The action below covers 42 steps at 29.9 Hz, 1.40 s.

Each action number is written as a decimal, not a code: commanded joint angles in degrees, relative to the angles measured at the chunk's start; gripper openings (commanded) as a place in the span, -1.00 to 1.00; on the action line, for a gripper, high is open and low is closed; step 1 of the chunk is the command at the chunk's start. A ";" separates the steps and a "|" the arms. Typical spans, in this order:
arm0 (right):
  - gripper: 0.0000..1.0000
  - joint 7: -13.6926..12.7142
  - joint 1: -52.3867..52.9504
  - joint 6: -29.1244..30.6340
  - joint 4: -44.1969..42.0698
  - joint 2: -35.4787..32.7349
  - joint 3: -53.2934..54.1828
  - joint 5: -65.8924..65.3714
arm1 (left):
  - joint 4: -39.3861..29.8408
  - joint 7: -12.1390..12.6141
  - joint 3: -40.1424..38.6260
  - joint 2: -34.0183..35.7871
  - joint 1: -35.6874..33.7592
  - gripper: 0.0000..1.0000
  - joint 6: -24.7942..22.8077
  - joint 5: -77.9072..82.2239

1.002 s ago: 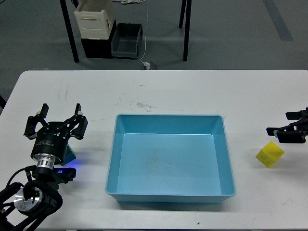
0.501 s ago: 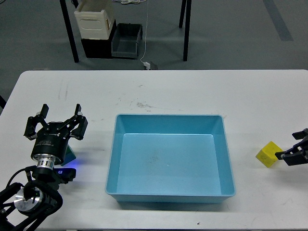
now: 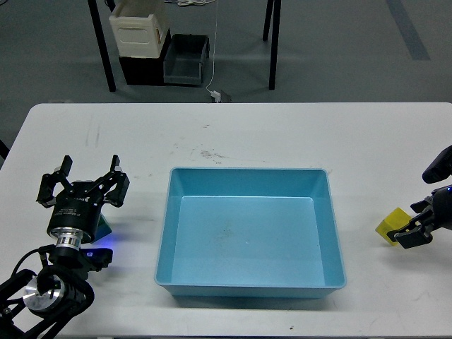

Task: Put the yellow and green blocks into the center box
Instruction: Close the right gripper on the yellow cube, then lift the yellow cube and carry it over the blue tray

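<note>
Two blocks and one box (image 3: 251, 286) are seen on the white table (image 3: 233, 131). The box is light blue and open-topped, with its long axis running left to right, and it sits near the middle of the table.

The yellow block (image 3: 390, 224) lies on the table well to the right of the box. It is roughly cubic, so no long axis can be made out; it is turned so that a corner points toward the box. Its right side is covered by the right gripper (image 3: 415, 229), which is seen against the block near the right edge of the view. Only dark finger parts are shown there, so whether the block is clasped, and how wide the fingers stand, cannot be told.

The green block (image 3: 104, 226) is seen only as a small teal sliver on the table left of the box, mostly hidden behind the left gripper (image 3: 84, 185). Its shape and heading cannot be told. The left gripper is held upright over it, with its black fingers (image 3: 116, 178) spread wide apart and nothing between them. A blue light (image 3: 99, 252) is lit on the arm below the wrist.

Beyond the table, a cream crate (image 3: 140, 28) and a grey bin (image 3: 186, 60) are seen on the floor.
</note>
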 commanded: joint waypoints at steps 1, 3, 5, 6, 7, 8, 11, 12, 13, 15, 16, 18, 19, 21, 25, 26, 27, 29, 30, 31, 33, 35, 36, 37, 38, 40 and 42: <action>0.87 0.01 -0.28 -0.52 -0.70 0.25 0.07 0.02 | 0.01 -0.01 0.07 -0.09 0.00 1.00 -0.49 0.02; 0.83 0.01 -0.63 -0.52 -0.79 0.25 0.07 0.02 | 0.01 -0.01 0.07 -0.09 0.00 1.00 -0.49 0.02; 0.82 0.01 -0.72 -0.52 -0.70 0.34 0.07 0.02 | 0.09 -0.01 0.07 -0.09 0.00 1.00 -0.49 0.02; 0.82 0.01 -0.72 -0.52 -0.70 0.34 0.07 0.02 | 0.10 -0.01 0.07 -0.09 0.00 1.00 -0.49 0.02; 0.78 0.01 -0.72 -0.52 -0.70 0.51 0.07 0.10 | 0.10 -0.01 -0.02 -0.09 0.00 1.00 -0.49 -0.07; 0.74 0.01 -0.72 -0.52 -0.70 0.77 0.07 0.11 | 0.10 -0.01 0.07 -0.09 0.00 1.00 -0.49 0.02; 0.28 0.01 -0.72 -0.26 -0.88 1.04 -0.01 -0.25 | 0.10 -0.01 0.07 -0.09 0.00 1.00 -0.49 -0.07; 0.16 0.01 -0.72 -0.17 -1.05 1.21 -0.10 -0.25 | 0.10 -0.01 0.07 -0.09 0.00 1.00 -0.49 0.02; 0.09 0.01 -0.72 -0.08 -1.40 1.30 -0.10 -0.25 | 0.10 -0.01 -0.02 -0.09 0.00 1.00 -0.49 -0.07; 0.00 0.01 -0.81 -0.08 -1.58 1.39 -0.10 -0.25 | 0.10 -0.01 0.07 -0.09 0.00 1.00 -0.49 0.02; -0.12 0.01 -0.81 0.01 -1.58 1.39 -0.10 -0.25 | 0.10 -0.01 0.07 -0.09 0.00 1.00 -0.49 0.02; -0.35 0.01 -0.72 0.01 -1.58 1.39 -0.45 -0.25 | 0.10 -0.01 -0.02 -0.09 0.00 1.00 -0.49 0.02; -0.45 0.01 -0.72 -0.08 -1.58 1.39 -0.63 -0.25 | 0.10 -0.01 -0.02 -0.09 0.00 1.00 -0.49 0.02; -0.66 0.01 -0.02 -0.25 -1.67 1.30 -0.63 -0.25 | 0.10 -0.01 -0.19 -0.09 0.00 1.00 -0.49 0.02; -0.78 0.01 3.65 -0.87 -2.89 0.69 1.12 0.10 | 0.10 -0.01 -0.28 -0.09 0.00 1.00 -0.49 -0.07; -0.80 0.01 5.76 -1.04 -3.42 0.60 2.00 0.37 | 0.10 -0.01 -0.28 -0.09 0.00 1.00 -0.49 -0.07; -0.80 0.01 7.43 -1.22 -3.78 0.51 2.88 0.46 | 0.10 -0.01 -0.28 -0.09 0.00 1.00 -0.49 -0.07; -0.80 0.01 10.95 -1.22 -3.69 0.08 4.72 0.46 | 0.10 -0.01 -0.28 0.00 -0.08 1.00 -0.63 -0.07; -0.80 0.01 12.62 -1.22 -3.43 -0.27 5.60 0.54 | 0.10 -0.01 -0.37 0.08 -0.09 1.00 -0.63 -0.07; -0.80 0.01 14.64 -1.22 -3.17 -0.36 6.22 0.55 | 0.10 -0.01 -0.37 0.17 -0.09 1.00 -0.63 -0.07; -0.80 0.01 18.60 -1.13 -1.68 0.16 6.40 0.63 | 0.10 -0.01 -0.46 0.26 -0.17 1.00 -0.63 -0.07; -0.81 0.01 21.24 -1.05 1.57 0.51 6.40 0.81 | 0.10 -0.01 -0.55 0.35 -0.17 1.00 -0.63 0.02; -0.81 0.01 22.12 -0.96 3.58 0.95 6.49 1.33 | 0.10 -0.01 -0.55 0.35 -0.17 1.00 -0.63 0.02; -0.81 0.01 23.26 -0.70 5.26 1.48 6.23 2.21 | 0.10 -0.01 -0.55 0.44 -0.17 1.00 -0.63 0.02; -0.81 0.01 24.66 -0.52 6.93 2.61 5.88 3.52 | 0.10 -0.01 -0.55 0.44 -0.26 1.00 -0.63 0.02; -0.81 0.01 27.39 -0.25 8.78 4.98 3.87 5.46 | 0.10 -0.01 -0.63 0.53 -0.26 1.00 -0.63 0.02; -0.81 0.01 30.20 -0.08 10.54 7.27 0.18 6.17 | 0.10 -0.01 -0.63 0.53 -0.35 1.00 -0.63 0.02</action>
